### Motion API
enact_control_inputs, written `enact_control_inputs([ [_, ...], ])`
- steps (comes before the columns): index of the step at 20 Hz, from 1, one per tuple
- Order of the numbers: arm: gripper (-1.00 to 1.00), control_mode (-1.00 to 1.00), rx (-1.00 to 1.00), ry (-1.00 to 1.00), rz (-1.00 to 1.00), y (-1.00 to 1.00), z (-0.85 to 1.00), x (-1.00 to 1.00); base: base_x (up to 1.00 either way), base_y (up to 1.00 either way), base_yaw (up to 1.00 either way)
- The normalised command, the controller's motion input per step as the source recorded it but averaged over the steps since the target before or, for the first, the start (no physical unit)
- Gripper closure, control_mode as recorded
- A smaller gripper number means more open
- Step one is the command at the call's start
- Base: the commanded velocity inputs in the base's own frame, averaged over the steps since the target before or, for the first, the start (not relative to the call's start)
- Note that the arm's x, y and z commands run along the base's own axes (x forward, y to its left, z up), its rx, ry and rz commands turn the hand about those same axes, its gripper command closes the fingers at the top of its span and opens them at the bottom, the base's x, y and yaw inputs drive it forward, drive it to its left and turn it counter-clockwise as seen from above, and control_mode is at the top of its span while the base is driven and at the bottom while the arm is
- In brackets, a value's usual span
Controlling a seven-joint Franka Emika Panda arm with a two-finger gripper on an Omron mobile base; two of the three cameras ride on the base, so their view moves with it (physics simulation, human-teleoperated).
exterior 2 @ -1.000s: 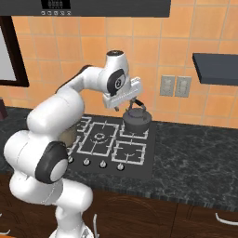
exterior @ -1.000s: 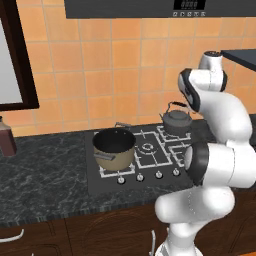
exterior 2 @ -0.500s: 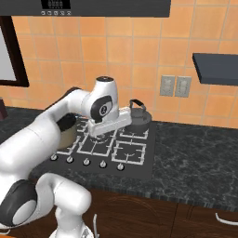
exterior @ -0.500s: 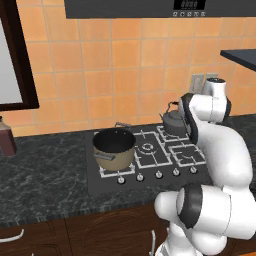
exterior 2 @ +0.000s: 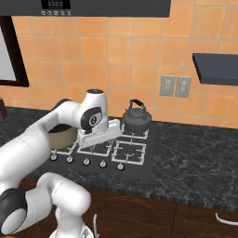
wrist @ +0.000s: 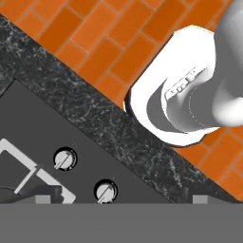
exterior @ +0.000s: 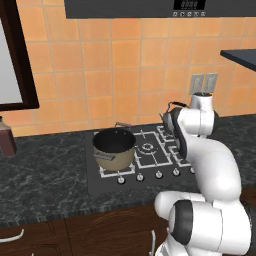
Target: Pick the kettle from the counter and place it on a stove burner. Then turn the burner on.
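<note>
A: Since you asked for the big things first, what do you have in front of you?

B: You have the dark speckled stone counter (exterior 2: 195,148) running along the orange tiled wall (exterior: 125,65), above brown wooden cabinets (exterior 2: 186,218). Set into it is the black glass cooktop (exterior 2: 139,167), and you can see its front edge and part of the stone from the hand view too.

A: And what stands on that cooktop?

B: On its left side, in the left base view, you see the tan-sided pot with the black interior (exterior: 114,147). The squat dark-grey metal kettle with the arched black handle (exterior 2: 136,119) sits at the back right of the cooktop, on a rear grate and no longer on the counter. In front of it lies the small square pale-grey wire grate burner (exterior 2: 128,151), with nothing on it.

A: Where is the gripper?

B: You see the white hand low over the cooktop's middle, just left of the kettle and apart from it. You cannot tell whether the fingers are spread or together; they are hidden in both base views.

A: Anything smaller?

B: The round control knobs (wrist: 65,158) sit along the front strip, and two show close in the hand view.
</note>
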Motion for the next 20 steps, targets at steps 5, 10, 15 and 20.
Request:
enact_control_inputs([
  [5, -1.0, -1.0, 0.03, 0.09, -0.07, 0.29, -0.18, 0.15, 0.0, 0.0, 0.0],
  [10, -1.0, -1.0, 0.08, 0.1, -0.3, 0.41, -0.54, 0.29, 0.0, 0.0, 0.0],
  [15, -1.0, -1.0, 0.0, 0.0, -0.37, 0.16, -0.58, 0.39, 0.0, 0.0, 0.0],
  [20, -1.0, -1.0, -0.04, 0.0, -0.38, -0.09, -0.29, 0.2, 0.0, 0.0, 0.0],
])
